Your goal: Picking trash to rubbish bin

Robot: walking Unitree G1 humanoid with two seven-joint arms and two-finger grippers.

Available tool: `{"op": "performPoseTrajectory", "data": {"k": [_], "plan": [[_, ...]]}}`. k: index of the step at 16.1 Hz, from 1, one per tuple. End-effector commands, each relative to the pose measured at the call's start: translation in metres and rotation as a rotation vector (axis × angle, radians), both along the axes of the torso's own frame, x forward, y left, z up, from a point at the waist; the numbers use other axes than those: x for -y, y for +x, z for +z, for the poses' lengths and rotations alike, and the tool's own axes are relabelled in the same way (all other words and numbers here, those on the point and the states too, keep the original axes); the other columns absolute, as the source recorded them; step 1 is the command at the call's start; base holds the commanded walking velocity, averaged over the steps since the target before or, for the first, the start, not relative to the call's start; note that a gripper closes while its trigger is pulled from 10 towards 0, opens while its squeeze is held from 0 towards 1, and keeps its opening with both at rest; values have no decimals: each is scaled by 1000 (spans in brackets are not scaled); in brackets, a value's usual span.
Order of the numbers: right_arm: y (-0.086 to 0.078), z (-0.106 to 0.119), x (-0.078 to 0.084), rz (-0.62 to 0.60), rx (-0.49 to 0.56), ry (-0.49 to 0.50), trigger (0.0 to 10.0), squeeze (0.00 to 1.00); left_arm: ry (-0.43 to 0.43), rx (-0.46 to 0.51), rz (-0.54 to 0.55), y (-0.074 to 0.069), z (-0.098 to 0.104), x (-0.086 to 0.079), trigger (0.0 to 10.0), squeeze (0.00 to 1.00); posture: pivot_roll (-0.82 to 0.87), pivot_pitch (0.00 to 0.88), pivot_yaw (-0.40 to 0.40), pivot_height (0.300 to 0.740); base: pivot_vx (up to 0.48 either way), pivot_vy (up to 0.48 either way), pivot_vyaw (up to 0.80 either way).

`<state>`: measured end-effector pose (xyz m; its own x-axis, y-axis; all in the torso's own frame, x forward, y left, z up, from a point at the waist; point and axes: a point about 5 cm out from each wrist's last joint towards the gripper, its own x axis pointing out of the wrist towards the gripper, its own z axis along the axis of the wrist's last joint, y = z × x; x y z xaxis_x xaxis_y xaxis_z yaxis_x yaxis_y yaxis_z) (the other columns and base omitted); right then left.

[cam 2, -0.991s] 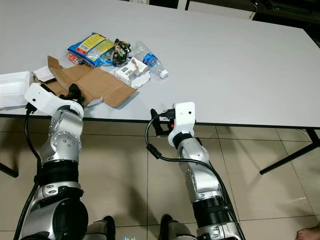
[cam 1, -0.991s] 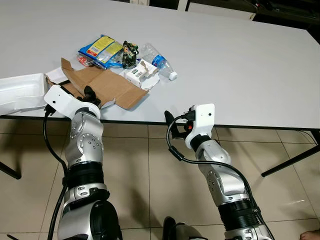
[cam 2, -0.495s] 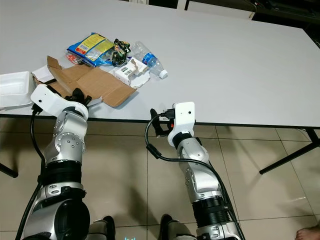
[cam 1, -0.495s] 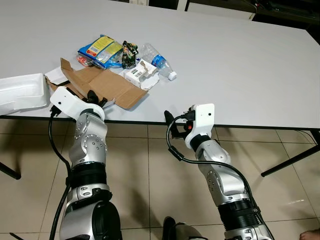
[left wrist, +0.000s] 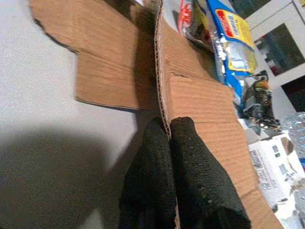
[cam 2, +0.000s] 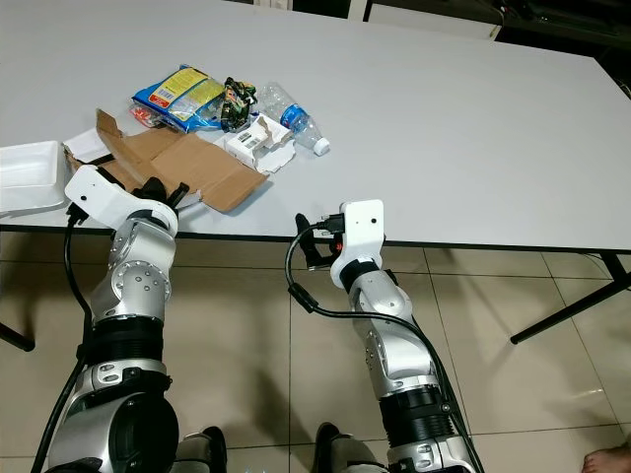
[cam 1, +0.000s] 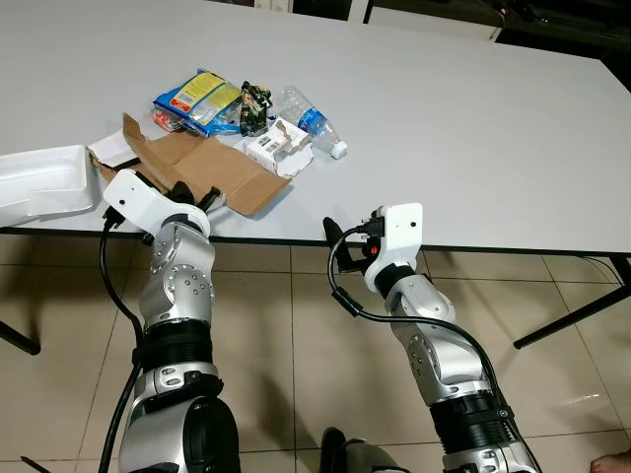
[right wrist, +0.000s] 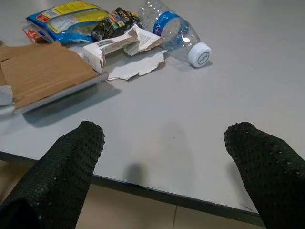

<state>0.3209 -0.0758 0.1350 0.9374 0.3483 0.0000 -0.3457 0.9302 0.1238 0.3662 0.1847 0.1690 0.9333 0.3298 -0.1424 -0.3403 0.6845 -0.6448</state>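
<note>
A flattened brown cardboard piece (cam 1: 212, 168) lies near the table's front left edge. My left gripper (cam 1: 190, 197) is at its near edge, and its fingers (left wrist: 190, 162) are shut on a raised fold of the cardboard (left wrist: 205, 109). Behind the cardboard lie a blue and yellow snack bag (cam 1: 197, 97), a dark crumpled wrapper (cam 1: 256, 101), a small torn white box (cam 1: 276, 146) and a clear plastic bottle (cam 1: 308, 118). My right gripper (cam 1: 336, 246) hangs open at the table's front edge, with nothing between its fingers (right wrist: 71, 157).
A white foam tray (cam 1: 39, 177) sits at the left end of the white table (cam 1: 473, 128). Black table legs (cam 1: 572, 315) stand at the right over the tiled floor. The table's right half is bare.
My left gripper has shifted a little to the right along the cardboard's near edge. The right arm has not moved.
</note>
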Motion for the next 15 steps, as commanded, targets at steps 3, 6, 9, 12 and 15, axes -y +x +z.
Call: {"op": "performPoseTrajectory", "data": {"k": [3,6,9,12,15], "plan": [[0,-2,2,0,-7,3,10000,0,-6,-23,-28,1,-5,8,0,0,-96,130,-135,740,0,0,0],[-1,-2,1,1,-6,4,10000,0,-4,-23,-33,1,-5,9,0,0,-95,123,-132,740,0,0,0],[0,-1,0,1,-3,6,10000,0,-3,-18,-41,2,-3,10,0,0,-92,115,-129,740,0,0,0],[3,1,1,-1,1,7,10000,0,93,45,-81,5,10,16,0,0,-88,115,-130,740,0,0,0],[7,3,2,-8,9,7,10000,0,213,127,-123,7,33,27,0,0,-82,110,-129,740,0,0,0]]}}
